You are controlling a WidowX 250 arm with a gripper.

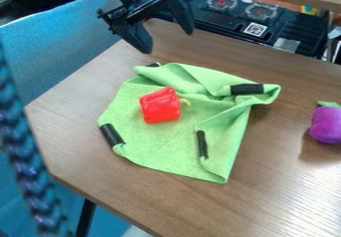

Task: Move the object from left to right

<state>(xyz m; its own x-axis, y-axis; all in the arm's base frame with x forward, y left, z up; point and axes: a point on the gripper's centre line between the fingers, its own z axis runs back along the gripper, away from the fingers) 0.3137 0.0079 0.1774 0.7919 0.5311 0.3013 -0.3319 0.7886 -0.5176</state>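
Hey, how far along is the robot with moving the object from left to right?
Nothing clearly looks done: the red, ridged toy pepper lies left of centre on the rumpled green cloth. Nothing is in hand: the black two-finger claw hangs open and empty. If the pepper is the object, grasping, carrying and releasing it seem left.

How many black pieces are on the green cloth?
4 black pieces on the cloth: one at its lower left, one at its lower right, one at its upper right, one partly visible at its top left. Folds may hide more.
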